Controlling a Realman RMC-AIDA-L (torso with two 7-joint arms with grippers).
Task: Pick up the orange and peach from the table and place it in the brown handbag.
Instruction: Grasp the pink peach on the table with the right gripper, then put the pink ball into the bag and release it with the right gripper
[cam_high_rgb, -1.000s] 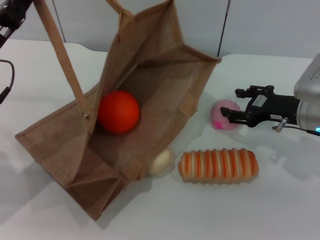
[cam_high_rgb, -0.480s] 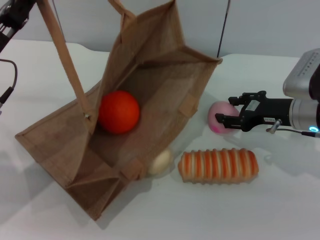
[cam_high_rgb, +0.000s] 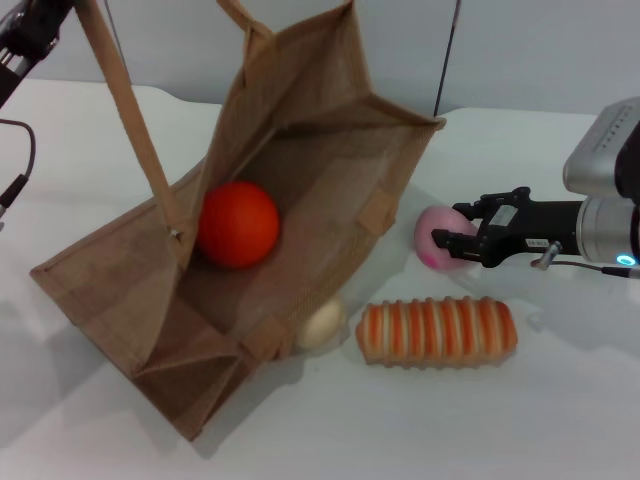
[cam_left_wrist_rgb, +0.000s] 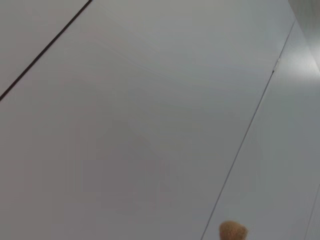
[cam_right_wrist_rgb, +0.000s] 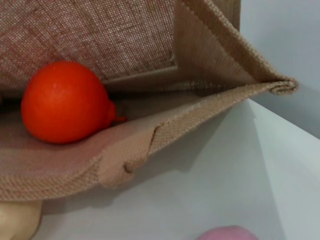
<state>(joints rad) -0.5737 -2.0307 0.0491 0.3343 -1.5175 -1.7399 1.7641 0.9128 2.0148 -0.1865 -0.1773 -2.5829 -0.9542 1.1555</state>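
Observation:
The brown handbag (cam_high_rgb: 320, 110) lies on its side with its mouth open toward me. The orange (cam_high_rgb: 237, 223) rests inside it and shows in the right wrist view (cam_right_wrist_rgb: 65, 102). The peach (cam_high_rgb: 434, 242) sits on the table just right of the bag's mouth and shows in the right wrist view (cam_right_wrist_rgb: 227, 233). My right gripper (cam_high_rgb: 455, 228) is open, low over the table, with one finger on each side of the peach. My left gripper (cam_high_rgb: 25, 35) is at the far top left, beside the bag's raised, taut handle (cam_high_rgb: 130, 130).
A small beige ball (cam_high_rgb: 322, 324) lies against the bag's front edge. An orange-and-cream striped loaf (cam_high_rgb: 437, 331) lies in front of the peach. The left wrist view shows a wall and a bit of brown fabric (cam_left_wrist_rgb: 232, 231).
My right gripper has moved left and slightly down around the peach, and the peach has shifted a little toward the bag. The bag, the orange and the left arm have not moved.

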